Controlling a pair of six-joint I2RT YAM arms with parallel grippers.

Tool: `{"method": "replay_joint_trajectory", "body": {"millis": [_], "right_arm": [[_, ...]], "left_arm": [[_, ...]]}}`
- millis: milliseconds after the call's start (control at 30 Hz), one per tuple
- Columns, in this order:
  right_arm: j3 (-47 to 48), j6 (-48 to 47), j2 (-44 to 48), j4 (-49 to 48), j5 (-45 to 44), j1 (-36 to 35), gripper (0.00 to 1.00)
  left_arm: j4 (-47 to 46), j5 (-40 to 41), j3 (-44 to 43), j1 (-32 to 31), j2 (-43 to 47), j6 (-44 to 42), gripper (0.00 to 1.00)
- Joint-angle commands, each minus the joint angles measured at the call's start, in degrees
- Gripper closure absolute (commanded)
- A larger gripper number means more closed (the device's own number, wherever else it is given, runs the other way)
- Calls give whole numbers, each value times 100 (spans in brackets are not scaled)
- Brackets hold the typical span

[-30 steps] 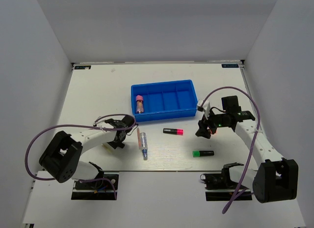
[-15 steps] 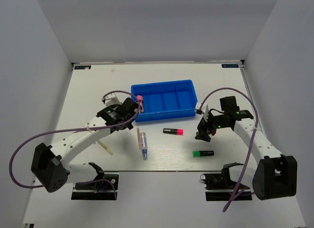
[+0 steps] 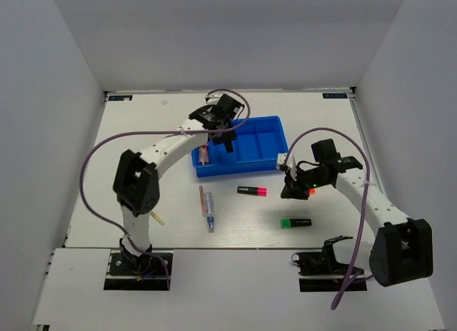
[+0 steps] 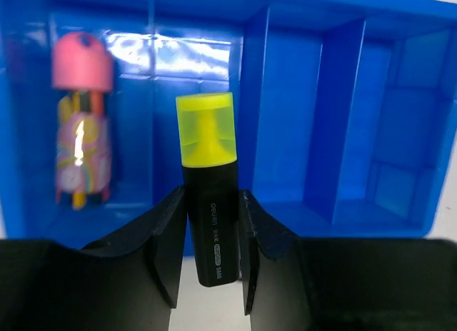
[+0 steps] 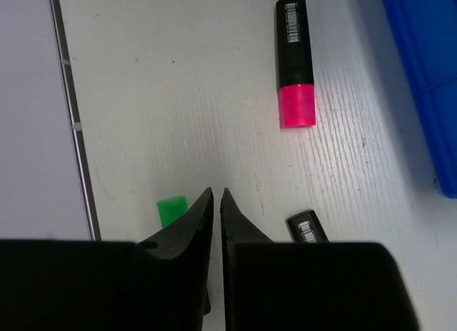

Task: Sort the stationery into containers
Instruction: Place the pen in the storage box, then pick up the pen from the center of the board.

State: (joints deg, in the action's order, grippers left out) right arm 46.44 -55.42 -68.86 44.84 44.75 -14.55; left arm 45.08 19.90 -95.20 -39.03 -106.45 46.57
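Observation:
My left gripper (image 3: 227,140) (image 4: 211,195) is shut on a yellow-capped black highlighter (image 4: 207,131), held above the blue tray (image 3: 275,156) (image 4: 343,117) near the divider between its two left compartments. A pink-capped patterned item (image 4: 82,131) (image 3: 203,151) lies in the leftmost compartment. My right gripper (image 3: 291,190) (image 5: 216,192) hangs low over the table with its jaws nearly together and nothing between them. The pink highlighter (image 3: 252,191) (image 5: 295,60) lies ahead of it, the green one (image 3: 295,222) (image 5: 171,210) to its left. An orange-ended highlighter (image 3: 312,191) (image 5: 307,227) lies just beside its right finger.
A clear blue-tipped pen (image 3: 210,210) and a thin pink stick (image 3: 202,200) lie side by side in front of the tray's left end. A pale stick (image 3: 156,218) rests by the left arm's base. White walls enclose the table.
My left arm swung from the table's front left up over the tray, carrying the yellow highlighter. My right gripper's jaws went from wide apart to nearly together, closing on nothing.

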Motion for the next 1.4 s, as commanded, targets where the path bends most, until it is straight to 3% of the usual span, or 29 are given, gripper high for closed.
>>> {"method": "replay_joint_trajectory", "body": {"millis": [0,100,133,167,200,267,300,400,500,600,667,700,733,767,833,900,933,967,1067,1167,1367], "right_arm": [[-81,93,223,-195,-72,-39,87],[-231,198,382,-379,-186,-57,69],[-257,242,382,-397,-204,-40,52],[-275,286,373,-519,-212,-31,43],[-301,312,339,-555,-273,-39,36],[-258,347,199,-555,-300,-31,23],[-223,356,163,-555,-353,-48,23],[-126,374,13,-573,-423,-48,23],[-21,461,-84,-625,-441,-40,25],[32,558,-241,-687,-406,-57,33],[173,349,-329,-652,-222,-118,44],[286,252,-504,-530,-91,-145,44],[374,-228,-584,-320,128,-206,44],[410,-485,-654,-231,252,-233,42],[358,-865,-848,-500,201,-399,33],[270,-874,-1014,-1113,-45,-592,31],[226,-874,-1111,-1222,-220,-628,29],[234,-874,-1190,-1310,-413,-663,29],[287,-892,-1489,-1574,-799,-847,26],[208,-769,-1674,-2153,-1126,-971,23],[567,-549,-2227,-2295,-1512,-1191,23]], "left_arm": [[316,-390,-771,167,-497,-455,98],[274,-591,-1071,255,-806,-587,92],[212,-645,-1054,281,-894,-622,89],[142,-706,-1036,299,-982,-657,84],[141,-698,-1062,290,-1035,-658,68],[133,-724,-1045,308,-1140,-693,57],[124,-768,-1019,334,-1141,-710,41],[89,-882,-887,378,-1158,-772,28],[19,-988,-834,431,-1097,-833,19],[27,-1181,-807,448,-975,-868,18],[-17,-1278,-685,440,-746,-886,24],[-86,-1296,-362,405,-510,-904,32],[-113,-1296,-211,370,-90,-982,56],[-140,-1261,-62,361,71,-1018,66],[-61,-1182,578,317,580,-1062,74],[-43,-1164,1131,308,1308,-1123,66],[0,-1120,1492,308,1494,-1228,55],[44,-1050,1817,308,1679,-1281,30],[273,-883,2461,308,2688,-1702,12],[501,-778,3120,369,3497,-1958,6],[581,-786,4579,633,4975,-1941,5]]}}
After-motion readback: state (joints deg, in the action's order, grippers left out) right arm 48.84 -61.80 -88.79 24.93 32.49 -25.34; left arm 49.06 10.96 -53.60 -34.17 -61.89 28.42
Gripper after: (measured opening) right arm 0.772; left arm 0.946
